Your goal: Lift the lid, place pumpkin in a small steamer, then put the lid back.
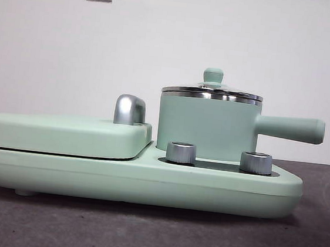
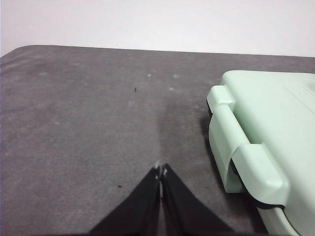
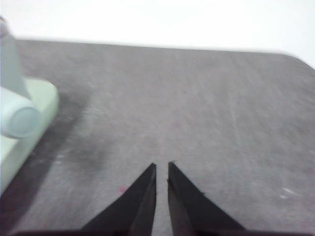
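— Nearest the front camera, two silver knobs [image 1: 181, 152] are seen on the wide mint-green appliance base [image 1: 135, 179], which is set on a dark grey table [image 1: 153, 234]. What is carried on it?

— On the side with the knobs, the small steamer [image 1: 206, 128] is stood upright, its long straight handle [image 1: 288, 128] pointed away from the griddle side. The lid [image 1: 212, 92] is seated flat on the steel rim, mint-green knob uppermost. Beside the pot, the flat griddle cover [image 1: 63, 133] is laid closed, its chrome handle [image 1: 129, 109] raised at the edge nearest the pot.

— And the pumpkin?

— It is not shown in any view, and what is inside the pot cannot be made out.

— How are the arms placed?

— The left gripper [image 2: 161, 172] is held over bare table beside the base's hinged end, its tips pressed together and nothing grasped. The right gripper [image 3: 162, 167] is held over bare table just off the end of the pot handle; a narrow gap is left between its tips, and nothing is held. Neither arm is caught by the front camera.
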Robot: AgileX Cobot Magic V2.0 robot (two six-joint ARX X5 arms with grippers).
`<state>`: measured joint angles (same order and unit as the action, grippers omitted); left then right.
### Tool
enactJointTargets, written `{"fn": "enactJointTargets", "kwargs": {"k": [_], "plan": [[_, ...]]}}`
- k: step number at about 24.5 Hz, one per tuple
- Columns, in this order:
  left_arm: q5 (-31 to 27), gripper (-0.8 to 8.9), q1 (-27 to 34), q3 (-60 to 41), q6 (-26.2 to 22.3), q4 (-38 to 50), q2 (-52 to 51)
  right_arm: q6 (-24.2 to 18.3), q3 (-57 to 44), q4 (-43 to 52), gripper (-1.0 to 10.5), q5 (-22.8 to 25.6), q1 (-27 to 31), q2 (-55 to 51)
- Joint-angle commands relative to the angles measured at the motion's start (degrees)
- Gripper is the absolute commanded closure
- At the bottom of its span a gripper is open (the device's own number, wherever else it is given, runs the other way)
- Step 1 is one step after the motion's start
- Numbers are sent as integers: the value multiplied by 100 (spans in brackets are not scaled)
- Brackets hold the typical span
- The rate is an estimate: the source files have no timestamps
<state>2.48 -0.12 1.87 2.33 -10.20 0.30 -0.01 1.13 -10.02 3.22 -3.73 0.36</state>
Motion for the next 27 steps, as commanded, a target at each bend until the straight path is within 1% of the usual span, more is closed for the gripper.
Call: {"fn": "enactJointTargets", "kwargs": {"k": [1,4,8,11,27], "plan": [[-2,807,11,-111,-59,44,-11,-210,-44,9,912,-186,15,-15],[-2,807,11,-111,-59,44,-11,-308,-44,7,912,-240,101,-15],[-2,807,11,-111,-59,42,-11,-308,-44,-2,912,-326,216,-15],[-2,807,11,-111,-57,42,-11,-378,-44,-2,912,-315,214,-15],[-2,807,11,-111,-59,44,-11,-372,-44,101,911,-321,214,-15]]}}
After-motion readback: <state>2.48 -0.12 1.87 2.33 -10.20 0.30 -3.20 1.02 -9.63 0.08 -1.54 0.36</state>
